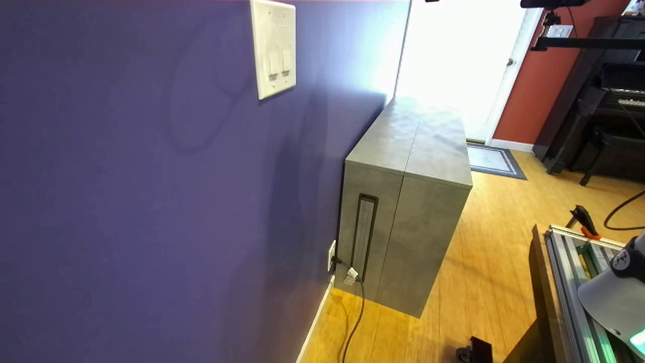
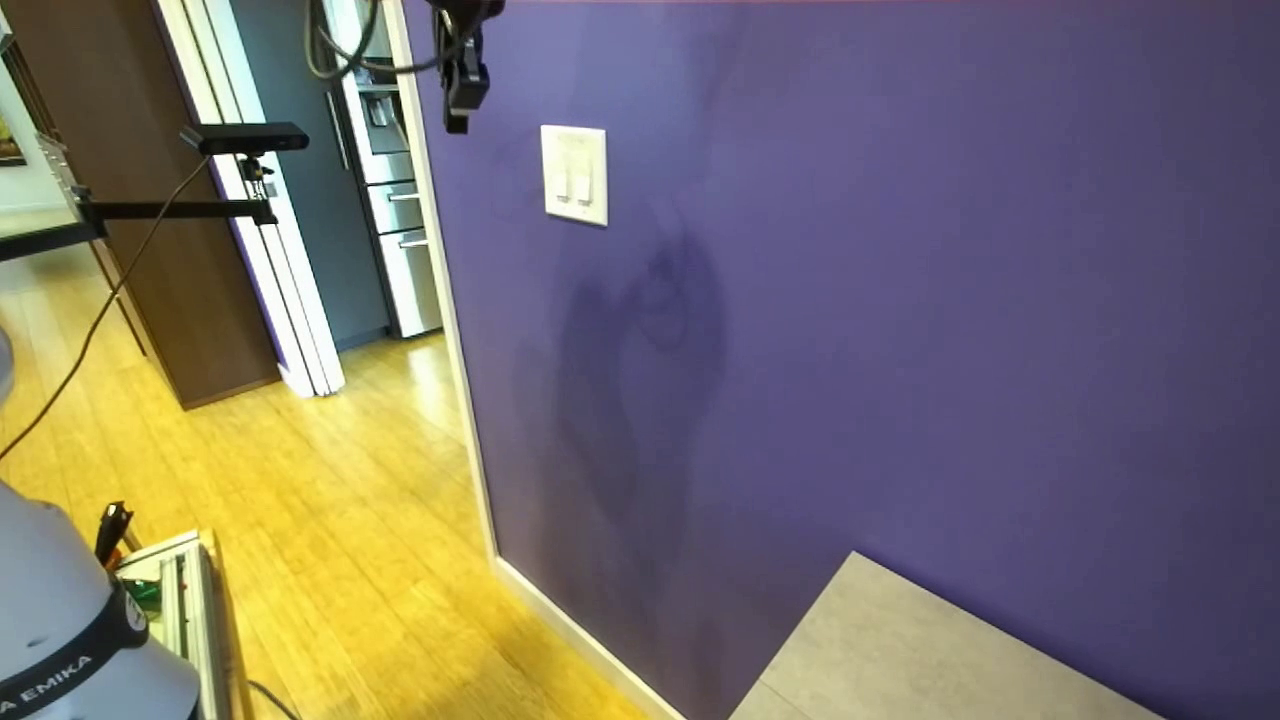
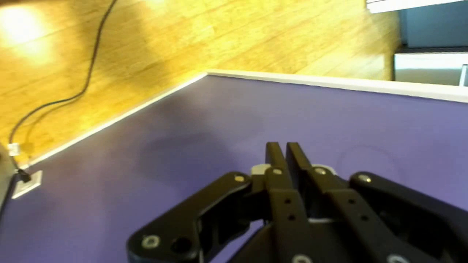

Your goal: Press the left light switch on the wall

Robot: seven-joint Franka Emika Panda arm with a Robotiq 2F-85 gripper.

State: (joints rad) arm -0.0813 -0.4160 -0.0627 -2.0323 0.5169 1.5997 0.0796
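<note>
The purple-blue wall (image 1: 151,227) also shows in an exterior view (image 2: 900,300). It bears a white switch plate (image 1: 282,30) with two paddle switches, also seen in an exterior view (image 2: 592,145). The left switch (image 1: 273,63) shows again in an exterior view (image 2: 561,183); the lower ends of both paddles seem to stick out. My gripper (image 2: 458,122) hangs at the top, up and to the left of the plate in that picture; its distance from the wall is unclear. In the wrist view the gripper (image 3: 282,146) is nearly shut, with a narrow empty gap. No switch is recognisable there.
A grey cabinet (image 1: 433,242) stands against the wall, also in an exterior view (image 2: 930,650). An outlet (image 1: 331,254) holds a plug with a cable (image 3: 93,58). A white-framed doorway edge (image 2: 440,280) ends the wall. A camera on a stand (image 2: 245,138) is nearby.
</note>
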